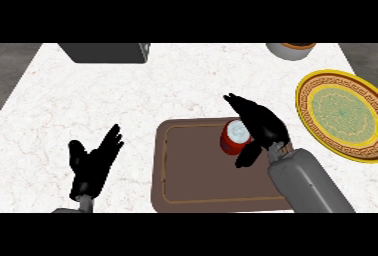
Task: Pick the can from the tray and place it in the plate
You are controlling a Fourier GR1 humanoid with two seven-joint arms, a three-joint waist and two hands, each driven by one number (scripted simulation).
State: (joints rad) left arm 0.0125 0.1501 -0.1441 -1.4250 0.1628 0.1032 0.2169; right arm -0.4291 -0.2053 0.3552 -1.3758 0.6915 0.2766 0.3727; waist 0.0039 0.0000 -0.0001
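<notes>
Red can (236,137) is standing upright in the brown tray (207,185), near its upper right corner, so nothing is being lifted yet. The right robot hand (260,125) is hovering against the can's right side, fingers stretched past it and thumb below, open and not curling round it. Gripping, lifting, carrying right and setting down are all remaining. The gold-rimmed plate (304,107) is lying on the desk (88,100) just right of the tray, holding nothing. The left robot hand (92,162) is resting open at lower left.
</notes>
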